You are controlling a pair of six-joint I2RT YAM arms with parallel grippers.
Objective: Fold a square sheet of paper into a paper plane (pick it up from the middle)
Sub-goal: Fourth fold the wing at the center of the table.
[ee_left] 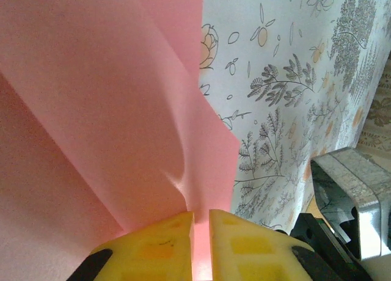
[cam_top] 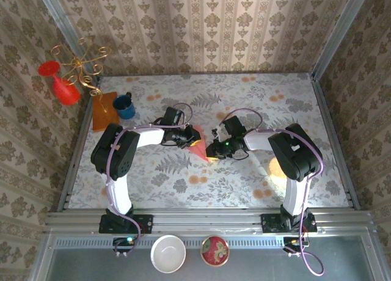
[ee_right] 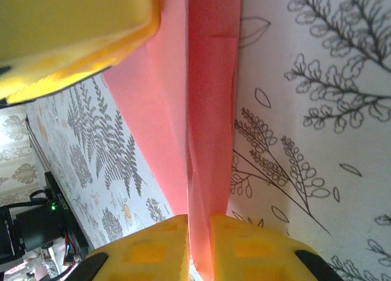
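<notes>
The pink paper [cam_top: 198, 149] is up off the cloth around the middle of the table [cam_top: 293, 98], pinched from both sides at once. From the top camera it reads as a small pointed wedge between the two arms, not a flat square.

The left gripper [cam_top: 190, 137] is clamped right on it. In the left wrist view the yellow pads [ee_left: 159, 247] squeeze the sheet's edge in a thin slot, and the paper [ee_left: 110, 110] fans away from them in broad matte panels, with one soft dent and a long diagonal crease.

The right gripper [cam_top: 212, 151] is closed on the paper too. Its own camera shows a narrow, doubled-over strip [ee_right: 211, 79] running straight into the gap between its yellow fingers [ee_right: 256, 250], layers stacked with crisp edges. Another rounded yellow finger [ee_right: 73, 30] sits against the paper at the top left of that view.

The tablecloth is a grey leaf-and-orange-flower print. By the far left corner there's an orange-brown board [cam_top: 102, 113] with a blue mug [cam_top: 125, 107] just beside it, and a glossy red vase [cam_top: 64, 87] next to a curly gold wire stand [cam_top: 79, 64]. A white bowl [cam_top: 168, 253] and a red patterned bowl [cam_top: 214, 250] sit on the ledge past the near edge.
</notes>
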